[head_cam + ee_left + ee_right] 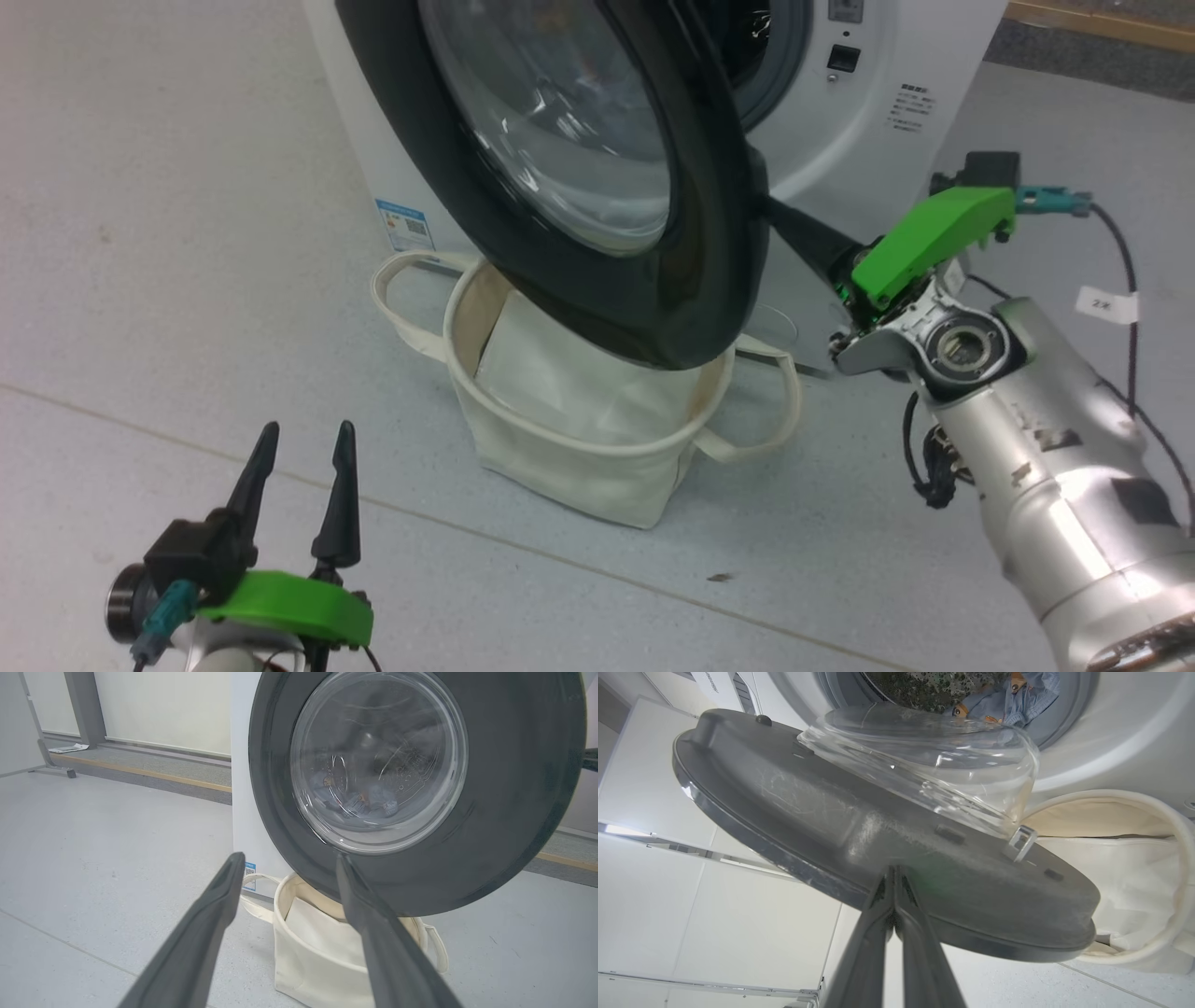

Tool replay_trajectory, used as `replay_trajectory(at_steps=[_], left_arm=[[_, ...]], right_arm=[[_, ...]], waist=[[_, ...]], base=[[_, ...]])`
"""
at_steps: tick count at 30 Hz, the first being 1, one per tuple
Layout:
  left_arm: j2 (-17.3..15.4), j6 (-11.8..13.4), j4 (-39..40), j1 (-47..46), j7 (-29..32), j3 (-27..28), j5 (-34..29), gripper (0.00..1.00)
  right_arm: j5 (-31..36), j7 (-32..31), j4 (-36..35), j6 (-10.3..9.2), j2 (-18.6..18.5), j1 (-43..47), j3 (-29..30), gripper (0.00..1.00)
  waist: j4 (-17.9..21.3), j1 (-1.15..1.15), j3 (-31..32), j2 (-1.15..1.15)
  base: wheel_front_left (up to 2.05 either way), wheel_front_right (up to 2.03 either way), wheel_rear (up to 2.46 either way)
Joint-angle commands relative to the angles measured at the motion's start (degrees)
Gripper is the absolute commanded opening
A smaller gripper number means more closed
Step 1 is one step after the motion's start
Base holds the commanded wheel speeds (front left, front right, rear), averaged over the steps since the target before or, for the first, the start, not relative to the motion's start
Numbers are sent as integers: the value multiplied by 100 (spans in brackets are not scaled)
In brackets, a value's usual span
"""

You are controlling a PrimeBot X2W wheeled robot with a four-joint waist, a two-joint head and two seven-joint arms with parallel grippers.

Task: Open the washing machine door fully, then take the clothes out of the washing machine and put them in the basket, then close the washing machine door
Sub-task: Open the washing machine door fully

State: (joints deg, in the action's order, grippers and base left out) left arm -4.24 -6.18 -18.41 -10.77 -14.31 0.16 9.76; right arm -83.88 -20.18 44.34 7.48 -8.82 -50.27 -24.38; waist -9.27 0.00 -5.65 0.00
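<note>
Head view: right gripper (792,226) clenched, fingers pressed together, tips against the inner face of the washer door (551,159) at its right edge, gripping nothing. Left gripper (308,431) spread wide and empty, low at near left, well apart from everything. Door partly open, lower rim hanging over the mouth of the basket (579,467). Basket stands on the floor (168,280) just in front of the washer (840,140). Clothes (1013,695) lie inside the drum. Floor runs wide to the left and near side of the basket
</note>
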Motion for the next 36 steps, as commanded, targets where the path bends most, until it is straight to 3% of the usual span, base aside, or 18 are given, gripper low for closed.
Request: replay_trajectory(at_steps=[1, 21, 36], left_arm=[[-151, -33, 170, -162, -69, 210, -21, 100], [-221, -45, 11, -259, -69, 234, -1, 100], [-309, -45, -163, -223, -69, 205, 12, 100]], right_arm=[[-45, -42, -213, 1, 217, -21, -110, 0], [-444, 26, -968, 1, 583, 645, -989, 0], [-1741, 751, -1482, 1, 593, 708, -2648, 0]], waist=[[18, 0, -2, 0], [16, 0, 195, 0], [-156, 0, 413, 0]], base=[[0, 0, 0], [0, 0, 0], [0, 0, 0]])
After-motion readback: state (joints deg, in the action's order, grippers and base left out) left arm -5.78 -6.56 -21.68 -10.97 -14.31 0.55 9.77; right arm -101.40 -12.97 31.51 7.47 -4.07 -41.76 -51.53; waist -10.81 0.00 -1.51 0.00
